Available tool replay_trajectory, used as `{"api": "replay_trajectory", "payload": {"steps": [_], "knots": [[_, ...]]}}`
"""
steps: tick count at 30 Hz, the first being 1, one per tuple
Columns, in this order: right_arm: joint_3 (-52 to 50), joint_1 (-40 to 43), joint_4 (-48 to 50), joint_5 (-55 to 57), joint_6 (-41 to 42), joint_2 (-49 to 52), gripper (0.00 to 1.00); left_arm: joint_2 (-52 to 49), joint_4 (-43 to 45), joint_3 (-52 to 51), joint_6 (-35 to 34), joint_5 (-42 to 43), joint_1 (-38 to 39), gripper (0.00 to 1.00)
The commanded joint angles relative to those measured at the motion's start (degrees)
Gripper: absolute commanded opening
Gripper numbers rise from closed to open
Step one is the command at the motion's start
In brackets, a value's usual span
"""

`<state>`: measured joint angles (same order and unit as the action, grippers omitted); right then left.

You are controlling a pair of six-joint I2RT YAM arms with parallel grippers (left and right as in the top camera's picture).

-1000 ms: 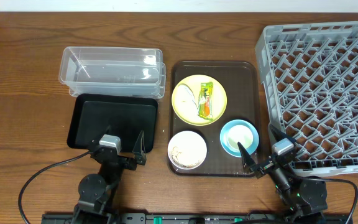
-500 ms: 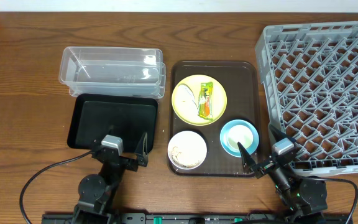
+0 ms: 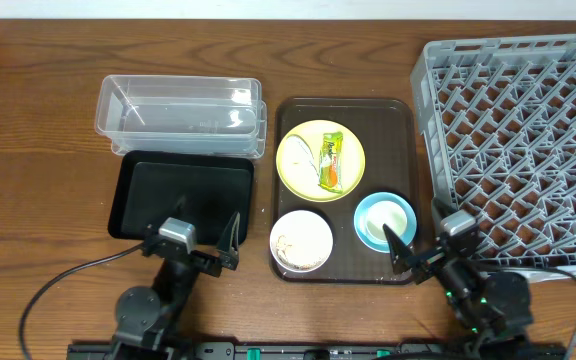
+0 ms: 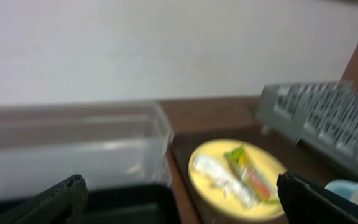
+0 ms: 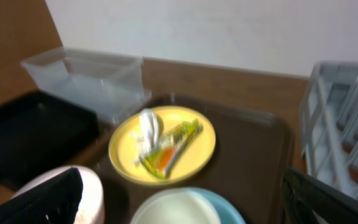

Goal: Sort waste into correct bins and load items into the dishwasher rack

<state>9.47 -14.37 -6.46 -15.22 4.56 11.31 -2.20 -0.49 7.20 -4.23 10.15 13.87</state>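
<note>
— Grey plastic is seen at the right of the table: the dishwasher rack (image 3: 518,130), set just beside the brown serving tray (image 3: 396,125). Where are the dishes found?

— All four are kept on that tray. The yellow plate (image 3: 303,140) is placed toward its far end, the white bowl (image 3: 301,240) at the near left corner, and the light blue bowl (image 3: 385,219) at the near right, with a white cup standing in it.

— And the waste?

— The snack wrapper (image 3: 332,161) is laid on the plate, with crumpled white paper (image 3: 304,157) beside it. Pale specks are made out inside the white bowl, but what they are cannot be told.

— The bins?

— The clear tub (image 3: 178,115) is set left of the serving tray, and the black tray (image 3: 183,195) is placed directly in front of it.

— How are the grippers held?

— The left gripper (image 3: 190,238) is poised at the near edge of the black tray, its fingers spread wide apart. The right gripper (image 3: 413,225) is held at the near right corner of the serving tray, close to the light blue bowl, its fingers likewise parted. In each wrist view the two fingertips are seen at opposite lower corners.
</note>
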Motion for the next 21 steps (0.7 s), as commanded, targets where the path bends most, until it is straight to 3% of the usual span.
{"api": "replay_trajectory", "payload": {"steps": [1,5,11,15,21], "knots": [[9.84,-0.17,-2.23,-0.20,-0.07,4.96,0.99,-3.67,-0.83,7.13,0.57,1.03,-0.42,1.00],[21.81,-0.17,-11.30,-0.13,-1.68,13.79,0.99,-14.47,-8.35,17.88,0.57,3.50,-0.42,1.00],[40.09,-0.17,-29.33,-0.07,-1.66,28.30,0.99,-35.87,-27.91,39.28,0.57,10.95,-0.39,1.00],[45.86,-0.17,-33.16,-2.43,-1.46,34.16,0.99,-49.11,-41.38,51.84,0.55,15.08,-0.39,1.00],[46.01,-0.17,-33.44,-12.07,-0.35,36.22,0.99,-59.60,-40.94,56.13,-4.52,26.95,-0.39,1.00]]}}
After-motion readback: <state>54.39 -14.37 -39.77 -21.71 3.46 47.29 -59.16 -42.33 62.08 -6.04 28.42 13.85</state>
